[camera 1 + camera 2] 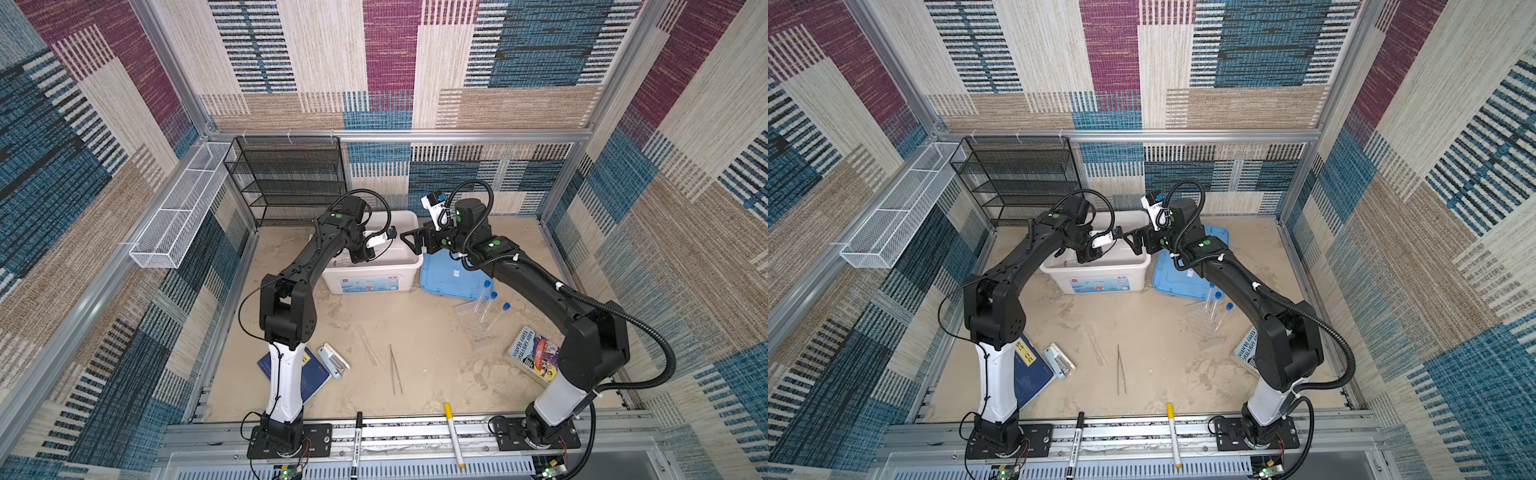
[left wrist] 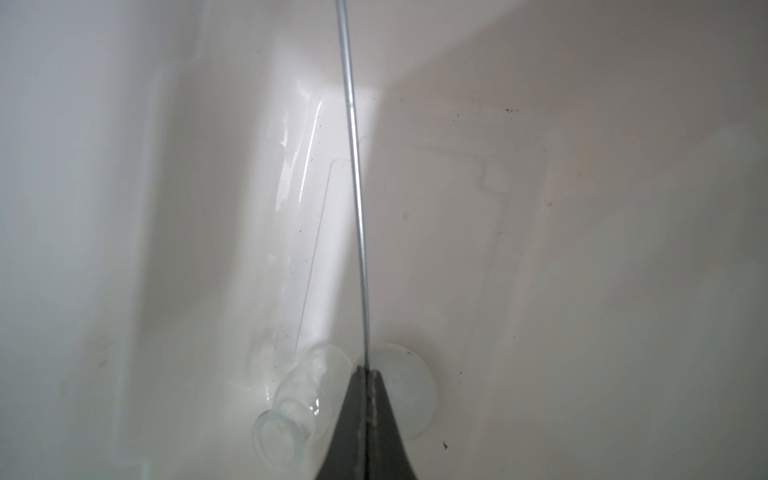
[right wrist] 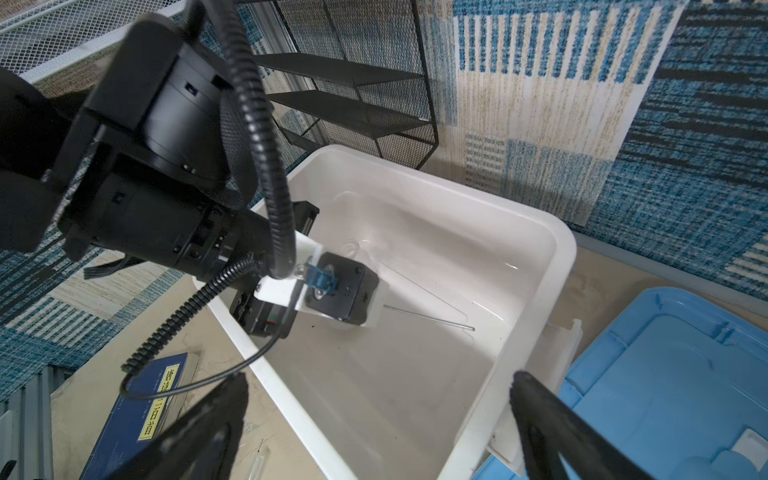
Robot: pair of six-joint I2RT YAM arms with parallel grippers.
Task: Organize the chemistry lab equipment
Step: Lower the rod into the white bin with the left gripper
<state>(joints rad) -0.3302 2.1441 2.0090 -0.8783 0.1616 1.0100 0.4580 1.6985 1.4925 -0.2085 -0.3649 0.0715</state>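
Left wrist: left hand clenched on long thin spoon; hard drop could chip small glass beaker just beside hand; right hand spread, empty.

Woven patchwork walls in blue, magenta, beige and cream stripes close three sides, held by an aluminium frame. A black mesh shelf stands against the back wall. Left of it, a white mesh basket hangs on the side wall. In front of the shelf lies a sandy, mottled tabletop, evenly lit.

Tabletop bears tub, tweezers (lid beside).
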